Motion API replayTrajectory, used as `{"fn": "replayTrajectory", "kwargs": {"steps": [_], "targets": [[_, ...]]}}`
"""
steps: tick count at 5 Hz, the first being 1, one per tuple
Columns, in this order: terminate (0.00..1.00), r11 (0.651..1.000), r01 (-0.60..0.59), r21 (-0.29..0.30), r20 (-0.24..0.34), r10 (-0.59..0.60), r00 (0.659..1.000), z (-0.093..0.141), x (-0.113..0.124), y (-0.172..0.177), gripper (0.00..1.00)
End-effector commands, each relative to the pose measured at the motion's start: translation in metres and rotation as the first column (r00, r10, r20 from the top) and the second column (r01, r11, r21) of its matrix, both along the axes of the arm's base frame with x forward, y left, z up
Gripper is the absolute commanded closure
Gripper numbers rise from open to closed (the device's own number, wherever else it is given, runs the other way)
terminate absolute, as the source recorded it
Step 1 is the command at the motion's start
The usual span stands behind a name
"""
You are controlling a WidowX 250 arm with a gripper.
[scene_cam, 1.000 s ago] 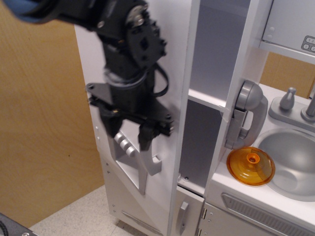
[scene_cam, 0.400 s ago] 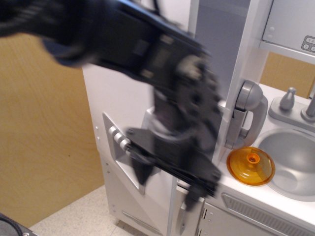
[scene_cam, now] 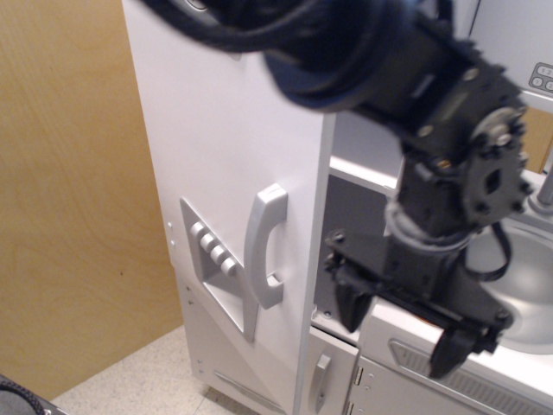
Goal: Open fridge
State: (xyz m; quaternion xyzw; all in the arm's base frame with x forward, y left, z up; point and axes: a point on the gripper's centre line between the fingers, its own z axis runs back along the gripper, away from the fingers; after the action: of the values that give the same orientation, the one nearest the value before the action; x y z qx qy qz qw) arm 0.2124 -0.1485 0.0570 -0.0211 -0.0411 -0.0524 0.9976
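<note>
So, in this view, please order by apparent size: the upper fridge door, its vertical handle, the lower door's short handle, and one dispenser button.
Largest to smallest, as seen here:
1. upper fridge door
2. vertical handle
3. lower door's short handle
4. dispenser button, clearly smallest

The door swings toward the camera, so nearness exaggerates it somewhat.

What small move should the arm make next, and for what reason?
Probably lower the gripper onto the orange lid by the sink to grasp it. The fridge's upper door already stands swung open, showing the shelf inside, and the end effector hangs open and empty in front of the counter, apart from the handle.
</note>
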Motion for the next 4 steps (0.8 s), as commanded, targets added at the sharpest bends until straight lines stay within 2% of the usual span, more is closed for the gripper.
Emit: {"fn": "replayTrajectory", "kwargs": {"steps": [1, 2, 3, 4], "targets": [[0.0, 0.997, -0.069, -0.036, 0.094, 0.072, 0.993, 0.02, 0.044, -0.011, 0.0], [0.0, 0.992, -0.124, -0.035, 0.122, 0.128, 0.984, 0.023, 0.061, 0.004, 0.0], [0.0, 0.994, -0.1, 0.032, 0.074, 0.097, 0.992, 0.021, 0.067, 0.019, 0.0], [0.0, 0.997, -0.024, 0.073, 0.077, 0.018, 0.997, 0.024, 0.068, 0.038, 0.0]]}}
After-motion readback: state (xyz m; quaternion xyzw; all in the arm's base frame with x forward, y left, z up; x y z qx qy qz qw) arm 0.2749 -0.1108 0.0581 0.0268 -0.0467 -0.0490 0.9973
